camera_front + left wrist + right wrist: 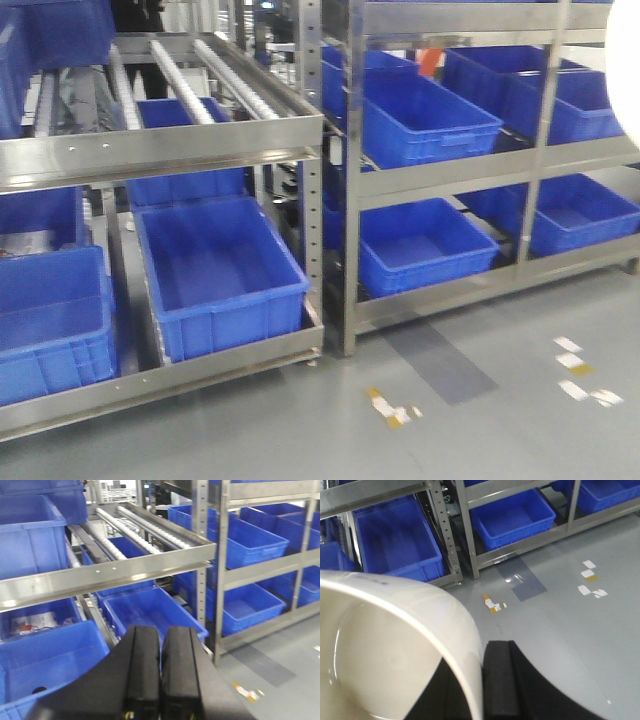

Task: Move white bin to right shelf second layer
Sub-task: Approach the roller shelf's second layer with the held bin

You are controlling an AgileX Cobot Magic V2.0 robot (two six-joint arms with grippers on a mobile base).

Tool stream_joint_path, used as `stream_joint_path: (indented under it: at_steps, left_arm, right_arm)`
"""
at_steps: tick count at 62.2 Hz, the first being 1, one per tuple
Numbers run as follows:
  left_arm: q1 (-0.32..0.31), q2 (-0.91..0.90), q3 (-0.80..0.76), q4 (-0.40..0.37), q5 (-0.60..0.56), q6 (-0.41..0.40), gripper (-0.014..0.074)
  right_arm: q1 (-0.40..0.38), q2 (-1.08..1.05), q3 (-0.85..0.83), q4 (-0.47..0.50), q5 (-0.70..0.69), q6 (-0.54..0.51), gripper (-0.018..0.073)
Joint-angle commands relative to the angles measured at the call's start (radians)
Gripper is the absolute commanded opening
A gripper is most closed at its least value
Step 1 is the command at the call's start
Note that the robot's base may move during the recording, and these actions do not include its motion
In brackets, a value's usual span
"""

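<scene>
White bin (395,645) upper right, R gripper (479,680) grasping rim; L gripper (161,636) clenched, empty. Carry step: you carry bin to second layer, right shelf.

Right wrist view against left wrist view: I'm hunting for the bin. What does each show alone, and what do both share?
Right wrist only: the white bin, its rim clamped by the right gripper. Left wrist only: the roller shelf level, and the left gripper shut, empty. Both: blue crates on steel racks, grey floor.
</scene>
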Motion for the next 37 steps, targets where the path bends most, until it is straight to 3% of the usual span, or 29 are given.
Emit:
stream_joint_path:
  at_steps: [1, 37]
  left_arm:
    - [-0.008, -0.014, 0.037, -0.005, -0.086, -0.004, 0.0085]
    - [-0.008, -0.014, 0.037, -0.005, -0.086, -0.004, 0.0085]
  right_arm:
    - [-0.005, 0.004, -0.032, -0.005, -0.097, 0.002, 0.0057]
    - [-0.005, 0.004, -0.032, -0.005, -0.097, 0.002, 0.0057]
